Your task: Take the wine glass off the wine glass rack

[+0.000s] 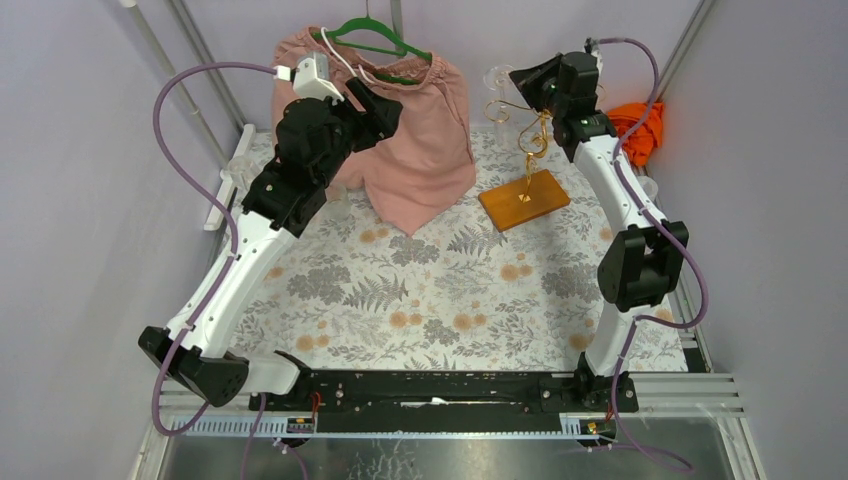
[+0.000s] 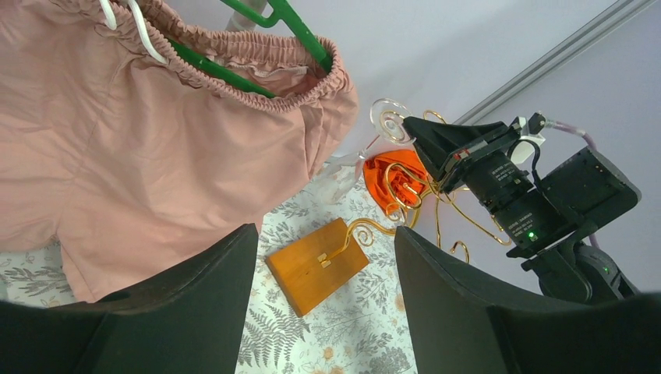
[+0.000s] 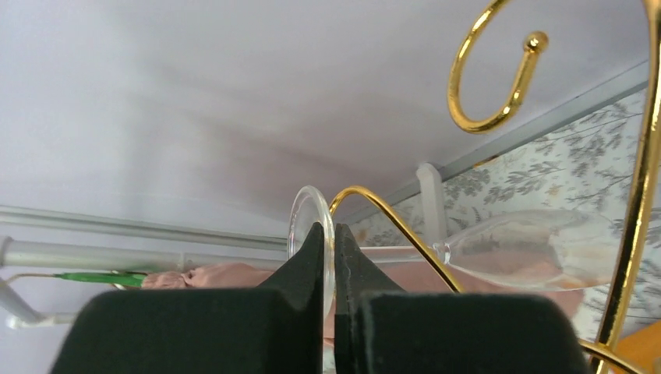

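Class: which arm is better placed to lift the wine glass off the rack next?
Right. The right end effector is shut on the foot of the wine glass on the wine glass rack; the left end effector is open, away, by the pink shorts.

Pale lilac walls (image 1: 60, 200) surround a fern-print tablecloth (image 1: 420, 290).

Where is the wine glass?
The clear wine glass hangs on the gold wire rack in the top view's upper right, its foot pinched between the fingers of the right gripper.
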Robot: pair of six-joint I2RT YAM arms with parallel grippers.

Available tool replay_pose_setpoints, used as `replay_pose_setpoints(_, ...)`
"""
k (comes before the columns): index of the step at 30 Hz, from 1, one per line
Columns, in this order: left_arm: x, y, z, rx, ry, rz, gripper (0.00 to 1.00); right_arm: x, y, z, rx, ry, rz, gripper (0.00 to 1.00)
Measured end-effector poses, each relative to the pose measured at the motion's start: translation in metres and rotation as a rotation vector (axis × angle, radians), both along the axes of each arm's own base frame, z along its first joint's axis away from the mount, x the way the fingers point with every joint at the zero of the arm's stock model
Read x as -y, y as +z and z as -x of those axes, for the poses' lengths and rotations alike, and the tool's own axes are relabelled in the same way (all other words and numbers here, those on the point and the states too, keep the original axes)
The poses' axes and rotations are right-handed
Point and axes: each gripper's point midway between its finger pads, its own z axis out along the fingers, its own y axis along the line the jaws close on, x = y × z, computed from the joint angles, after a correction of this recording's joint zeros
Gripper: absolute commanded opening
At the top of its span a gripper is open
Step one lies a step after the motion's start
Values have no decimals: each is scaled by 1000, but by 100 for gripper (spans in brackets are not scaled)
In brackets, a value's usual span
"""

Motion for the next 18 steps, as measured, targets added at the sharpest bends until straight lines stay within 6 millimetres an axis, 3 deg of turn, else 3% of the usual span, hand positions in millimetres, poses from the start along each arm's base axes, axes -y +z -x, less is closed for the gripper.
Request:
replay_pose_setpoints(8, -3, 2, 1, 8, 11, -8, 73, 2, -5, 7, -17, -31, -141, 0)
replay_pose_setpoints(18, -6, 4, 2, 14, 19, -7, 73, 0, 4, 7, 6, -18, -262, 0)
